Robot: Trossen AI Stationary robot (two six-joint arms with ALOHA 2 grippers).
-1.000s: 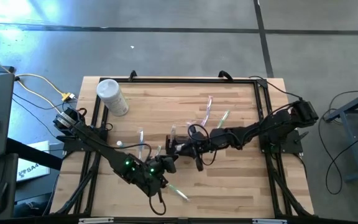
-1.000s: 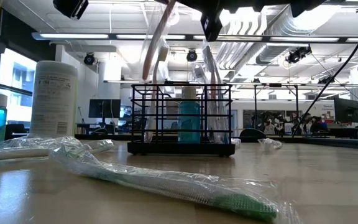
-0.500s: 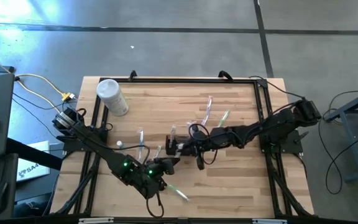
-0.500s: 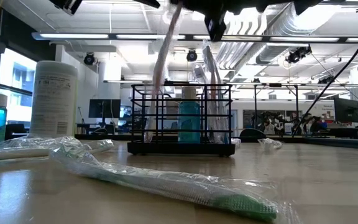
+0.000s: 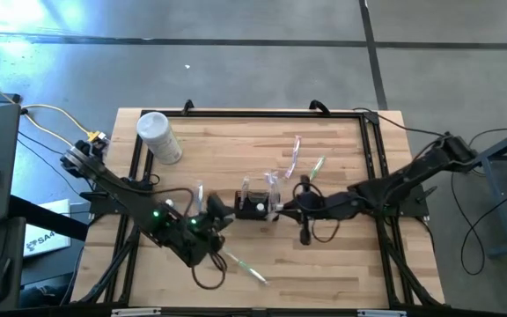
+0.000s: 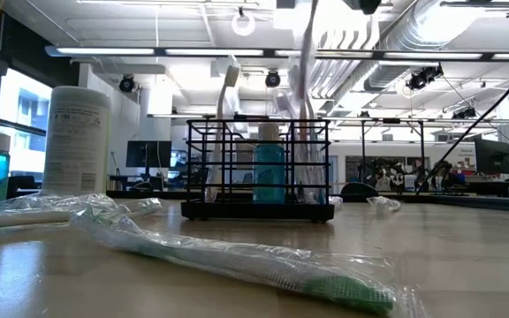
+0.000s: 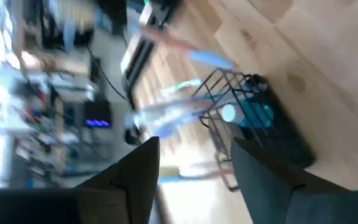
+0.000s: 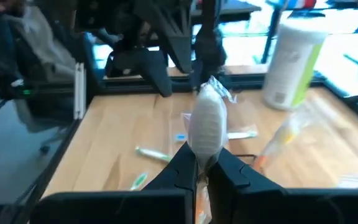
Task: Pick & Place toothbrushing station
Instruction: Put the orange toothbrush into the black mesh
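Right arm's fingers [image 8: 199,163] clamped on wrapped toothbrush [image 8: 207,121] above caddy [image 5: 253,206].

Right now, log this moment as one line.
left claw: open, empty, beside caddy | right claw: shut on wrapped toothbrush above caddy | loose toothbrush: on table

Legible text: large letters on the white box at the left. White cylindrical container [image 6: 77,140], far from both grippers: printed label, lettering too small to read.

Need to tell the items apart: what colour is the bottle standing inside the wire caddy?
Teal-blue bottle with a pale cap, clearest in the low view.
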